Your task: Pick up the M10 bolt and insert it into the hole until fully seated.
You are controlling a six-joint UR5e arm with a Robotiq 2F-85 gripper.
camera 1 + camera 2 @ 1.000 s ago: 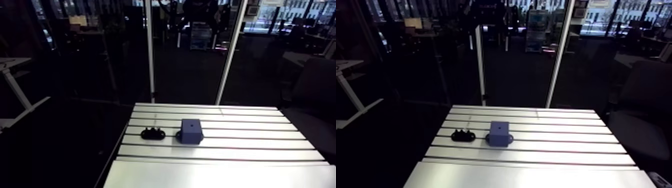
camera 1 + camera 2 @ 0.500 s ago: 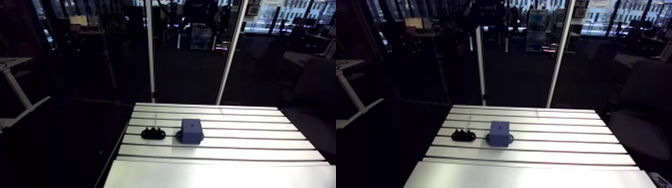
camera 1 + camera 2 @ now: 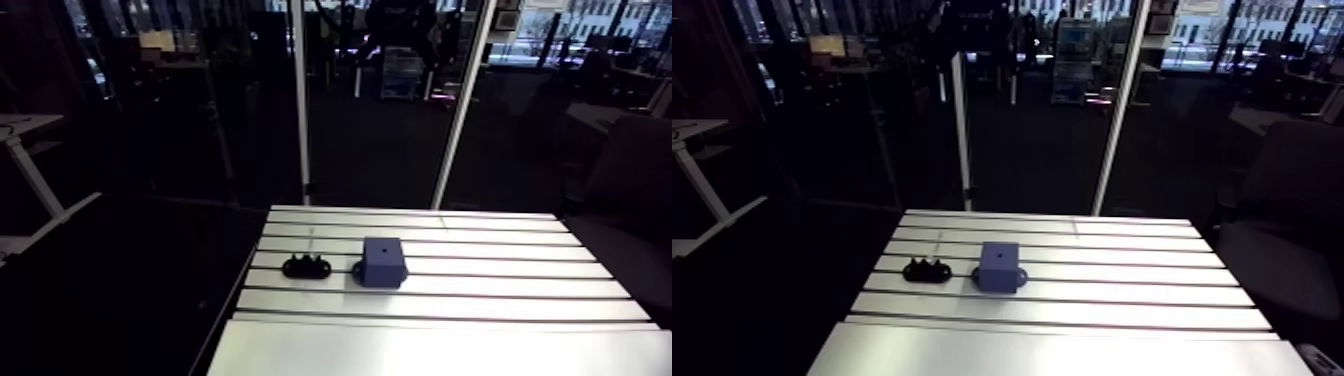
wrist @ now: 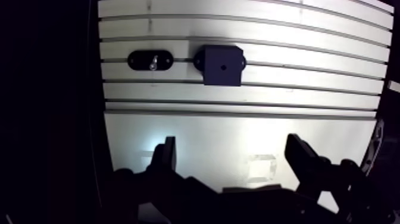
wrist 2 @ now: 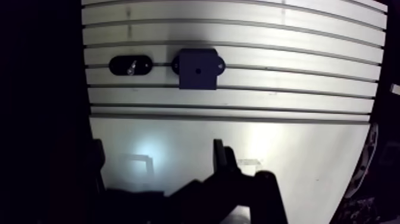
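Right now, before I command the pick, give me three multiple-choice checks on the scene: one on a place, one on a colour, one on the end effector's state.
1. Where is the small silvery bolt?
A) in the black oval holder beside the block
B) seated in the block's hole
C) in the end effector

2. What colour is the square block with a hole in its top?
A) red
B) dark blue
C) yellow

3. What state is the end effector in?
A) shut on the bolt
B) open and empty
C) shut on the block

Answers:
1 A, the bolt glints inside the holder.
2 B, the arm view shows it blue.
3 B, its fingers stand apart with nothing between them.
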